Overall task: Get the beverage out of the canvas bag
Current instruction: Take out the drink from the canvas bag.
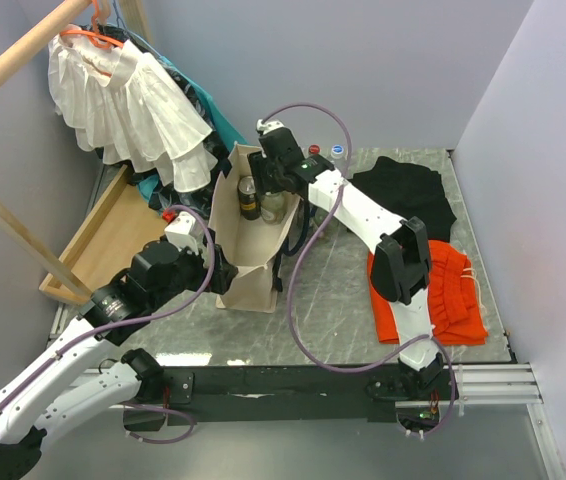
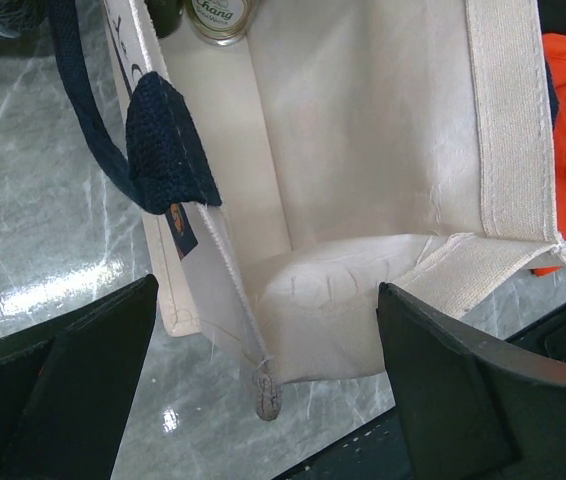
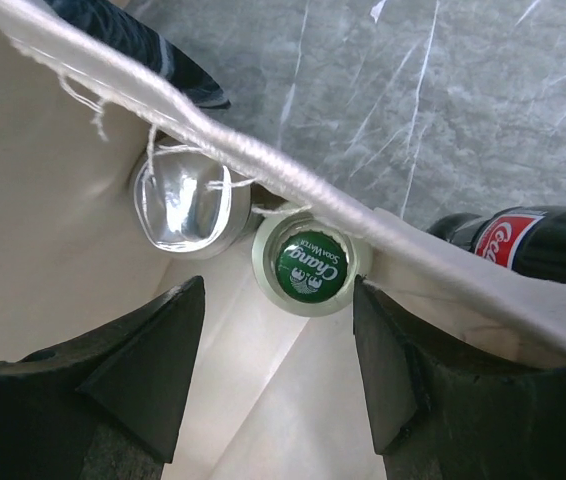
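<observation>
The cream canvas bag with navy handles stands open in the middle of the table. Inside it at the far end are two beverages: a bottle with a green "Chang" cap and a dark can with a silver top. My right gripper hangs open over the bag's far mouth, its fingers just short of the green-capped bottle and holding nothing. My left gripper is open at the bag's near end. The bag's lower corner lies between its wide fingers, apart from both.
A Coca-Cola bottle lies outside the bag against its wall. Black cloth and orange cloth lie to the right. A white ruffled garment hangs at the back left over a wooden tray. A clear bottle stands at the back.
</observation>
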Robot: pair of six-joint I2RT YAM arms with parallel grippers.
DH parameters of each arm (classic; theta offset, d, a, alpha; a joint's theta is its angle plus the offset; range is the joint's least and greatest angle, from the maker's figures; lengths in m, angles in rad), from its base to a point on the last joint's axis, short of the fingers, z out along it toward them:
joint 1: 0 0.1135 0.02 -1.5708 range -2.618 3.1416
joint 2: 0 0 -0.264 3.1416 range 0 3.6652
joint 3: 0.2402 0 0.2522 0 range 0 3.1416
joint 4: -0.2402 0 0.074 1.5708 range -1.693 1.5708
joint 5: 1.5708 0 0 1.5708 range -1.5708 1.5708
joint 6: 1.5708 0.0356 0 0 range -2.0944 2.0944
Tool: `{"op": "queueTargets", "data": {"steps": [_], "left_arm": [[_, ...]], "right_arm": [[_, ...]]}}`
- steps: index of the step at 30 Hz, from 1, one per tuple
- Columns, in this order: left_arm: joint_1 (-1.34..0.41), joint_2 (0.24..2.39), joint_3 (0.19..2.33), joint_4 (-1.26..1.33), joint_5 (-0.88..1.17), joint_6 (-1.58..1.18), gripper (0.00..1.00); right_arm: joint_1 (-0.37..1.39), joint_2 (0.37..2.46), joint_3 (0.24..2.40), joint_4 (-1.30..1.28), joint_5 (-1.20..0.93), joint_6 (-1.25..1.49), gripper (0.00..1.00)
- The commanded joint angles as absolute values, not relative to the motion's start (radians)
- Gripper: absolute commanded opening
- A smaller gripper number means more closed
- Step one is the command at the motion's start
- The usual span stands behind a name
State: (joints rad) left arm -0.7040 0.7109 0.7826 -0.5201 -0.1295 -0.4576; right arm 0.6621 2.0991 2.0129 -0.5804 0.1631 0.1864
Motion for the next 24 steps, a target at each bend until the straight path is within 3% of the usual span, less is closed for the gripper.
{"op": "queueTargets", "data": {"steps": [1, 24], "left_arm": [[-0.713, 0.709, 0.788, -0.522, -0.130, -0.457, 0.96], [-0.718, 0.703, 0.792, -0.529, -0.152, -0.463, 0.96]], "right_arm": [[0.643, 2.109, 2.054, -0.568, 0.181, 0.196, 0.67], [0.611, 2.157, 2.075, -0.540, 0.178, 0.235, 0.60]]}}
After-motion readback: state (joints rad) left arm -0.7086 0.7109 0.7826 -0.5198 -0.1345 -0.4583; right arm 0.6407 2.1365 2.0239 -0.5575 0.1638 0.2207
